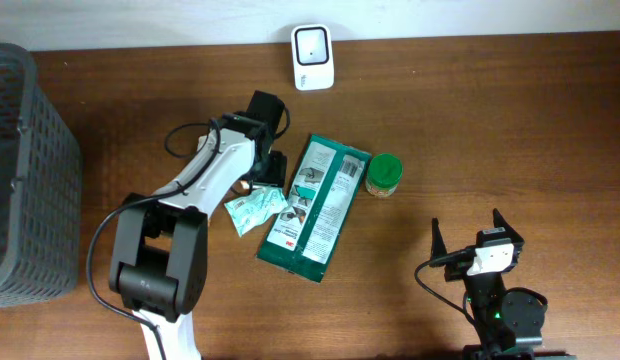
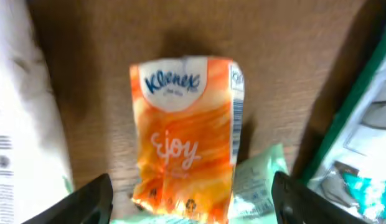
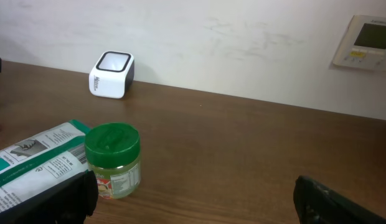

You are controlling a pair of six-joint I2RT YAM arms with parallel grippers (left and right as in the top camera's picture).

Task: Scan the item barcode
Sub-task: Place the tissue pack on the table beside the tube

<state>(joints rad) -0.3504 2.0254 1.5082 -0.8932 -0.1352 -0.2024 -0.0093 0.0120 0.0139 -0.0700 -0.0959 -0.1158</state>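
Kleenex pack [image 2: 183, 134], covered overhead, lies between spread left fingers [image 2: 93, 202]; right fingers [image 3: 50, 199] spread too.

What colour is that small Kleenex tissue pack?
Kleenex tissue pack: orange with white top, best in left wrist view.

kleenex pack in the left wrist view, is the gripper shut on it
No, the Kleenex pack lies on the table while the left gripper stands open, its fingers clear of the pack on both sides.

overhead: top-down | left wrist: close, downward | right wrist: low, horizontal
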